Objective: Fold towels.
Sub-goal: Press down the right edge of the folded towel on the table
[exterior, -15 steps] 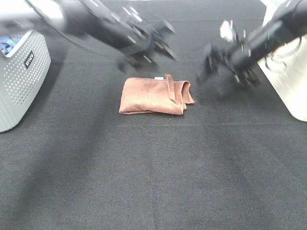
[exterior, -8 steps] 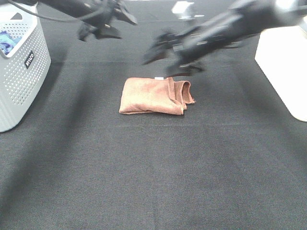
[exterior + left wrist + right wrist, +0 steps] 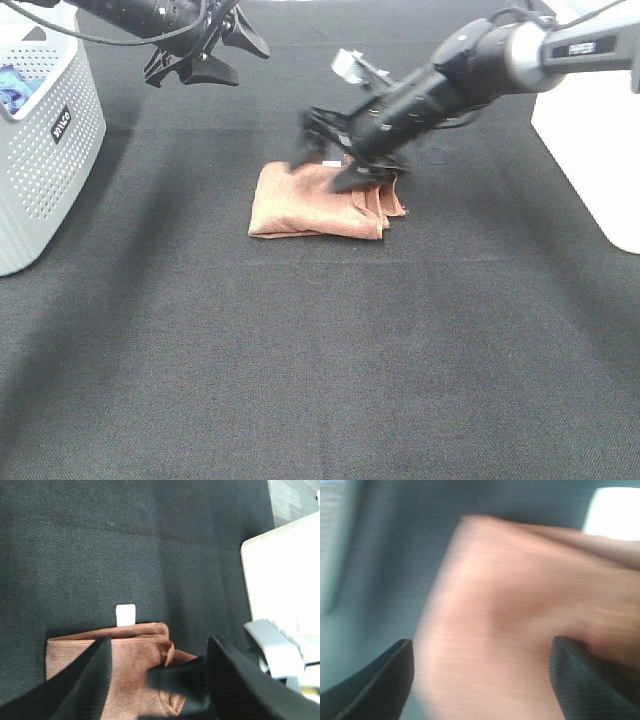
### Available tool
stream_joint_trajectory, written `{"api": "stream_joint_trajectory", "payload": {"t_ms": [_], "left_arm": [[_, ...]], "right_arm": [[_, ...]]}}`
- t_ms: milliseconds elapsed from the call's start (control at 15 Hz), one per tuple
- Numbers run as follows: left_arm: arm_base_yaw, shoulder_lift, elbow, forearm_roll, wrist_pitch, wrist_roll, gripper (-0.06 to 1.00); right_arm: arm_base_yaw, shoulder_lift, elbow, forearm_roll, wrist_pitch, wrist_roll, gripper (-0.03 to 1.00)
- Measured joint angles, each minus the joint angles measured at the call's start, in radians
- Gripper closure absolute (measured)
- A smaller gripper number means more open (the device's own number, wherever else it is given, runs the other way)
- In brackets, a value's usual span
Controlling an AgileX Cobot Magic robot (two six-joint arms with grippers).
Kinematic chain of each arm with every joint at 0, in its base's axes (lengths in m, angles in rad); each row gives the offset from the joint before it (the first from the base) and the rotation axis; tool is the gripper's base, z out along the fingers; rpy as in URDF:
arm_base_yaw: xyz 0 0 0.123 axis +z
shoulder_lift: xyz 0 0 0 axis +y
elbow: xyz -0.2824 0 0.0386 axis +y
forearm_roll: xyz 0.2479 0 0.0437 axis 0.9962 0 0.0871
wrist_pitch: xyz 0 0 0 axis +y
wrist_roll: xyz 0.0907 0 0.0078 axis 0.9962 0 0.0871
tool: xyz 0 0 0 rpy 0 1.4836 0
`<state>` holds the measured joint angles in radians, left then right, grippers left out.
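Exterior high view: the right gripper, jaws spread wide, hangs just over the folded towel's far long edge, much nearer than the less splayed left gripper.

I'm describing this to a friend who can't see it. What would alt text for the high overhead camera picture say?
A folded reddish-brown towel lies mid-table on a black table cover, with the right gripper, open, poised over its far edge. The left gripper hangs open, raised well away at the far left, near a white perforated basket.
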<state>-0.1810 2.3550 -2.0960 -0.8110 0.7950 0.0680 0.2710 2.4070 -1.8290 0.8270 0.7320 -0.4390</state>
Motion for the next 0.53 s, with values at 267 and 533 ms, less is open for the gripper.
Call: {"api": "stream_joint_trajectory", "payload": {"t_ms": [267, 533], "left_arm": [[0.000, 0.000, 0.000, 0.010, 0.015, 0.000, 0.40], [0.000, 0.000, 0.000, 0.011, 0.025, 0.000, 0.40]], "right_arm": [[-0.079, 0.000, 0.000, -0.126, -0.005, 0.100, 0.26], [-0.159, 0.000, 0.000, -0.149, 0.005, 0.119, 0.26]]}}
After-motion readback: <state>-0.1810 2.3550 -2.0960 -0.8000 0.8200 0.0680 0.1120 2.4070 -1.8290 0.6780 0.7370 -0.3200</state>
